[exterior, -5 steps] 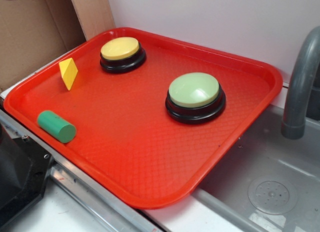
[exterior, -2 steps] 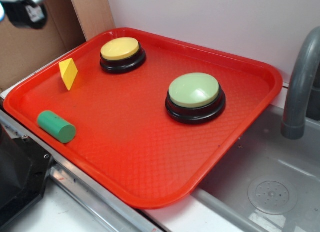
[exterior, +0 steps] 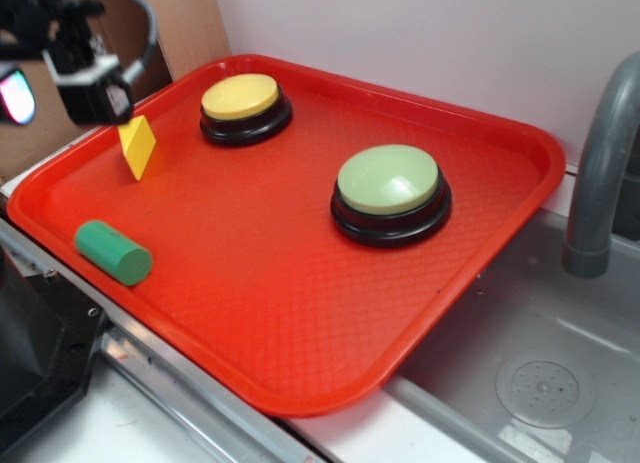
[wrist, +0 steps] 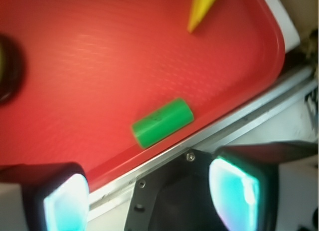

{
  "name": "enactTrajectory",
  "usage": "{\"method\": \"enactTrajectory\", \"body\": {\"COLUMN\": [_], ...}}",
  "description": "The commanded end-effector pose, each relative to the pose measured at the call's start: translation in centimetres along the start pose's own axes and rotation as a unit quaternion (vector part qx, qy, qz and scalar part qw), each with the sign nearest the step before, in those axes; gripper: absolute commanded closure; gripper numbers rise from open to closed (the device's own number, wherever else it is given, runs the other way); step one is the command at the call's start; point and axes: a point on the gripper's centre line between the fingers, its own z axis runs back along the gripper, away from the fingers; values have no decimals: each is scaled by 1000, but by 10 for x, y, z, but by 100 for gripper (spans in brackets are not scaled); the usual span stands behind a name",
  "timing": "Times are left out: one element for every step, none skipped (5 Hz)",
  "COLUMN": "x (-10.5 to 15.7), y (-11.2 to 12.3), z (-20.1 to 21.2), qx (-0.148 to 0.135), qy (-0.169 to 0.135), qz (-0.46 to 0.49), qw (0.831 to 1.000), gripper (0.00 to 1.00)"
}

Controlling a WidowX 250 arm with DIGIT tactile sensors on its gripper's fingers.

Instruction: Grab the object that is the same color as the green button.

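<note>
The object, a small green cylinder (exterior: 112, 252), lies on its side near the front left rim of the red tray (exterior: 260, 283). In the wrist view the cylinder (wrist: 162, 122) lies just inside the tray (wrist: 99, 66) rim, ahead of my jaws. The green button (exterior: 388, 180) stands right of the tray's centre. My gripper (exterior: 55, 98) hangs open at the upper left, above the tray's left edge and well above the cylinder. The wrist view shows the gripper (wrist: 149, 198) with both pads wide apart and nothing between them.
A yellow button (exterior: 241, 97) stands at the tray's back. A yellow diamond block (exterior: 137, 146) stands by the left rim, just below my gripper. A grey faucet (exterior: 600, 163) and sink (exterior: 540, 383) are at the right. A black block (exterior: 30, 353) sits below the tray's front left.
My gripper has come into the exterior view from the top left corner and moved down and right toward the tray's left edge. The objects on the tray have not moved.
</note>
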Motion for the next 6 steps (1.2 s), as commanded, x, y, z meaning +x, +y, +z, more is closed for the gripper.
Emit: {"method": "enactTrajectory", "body": {"x": [11, 17, 20, 19, 17, 14], "y": [12, 9, 6, 6, 5, 6], "z": [-40, -60, -75, -84, -94, -99], "qx": [21, 37, 35, 44, 36, 36], "qy": [-4, -13, -13, -12, -4, 4], "qz": [105, 106, 111, 136, 149, 168], "qw": [994, 994, 993, 990, 988, 985], "gripper": [0, 0, 0, 0, 0, 0]}}
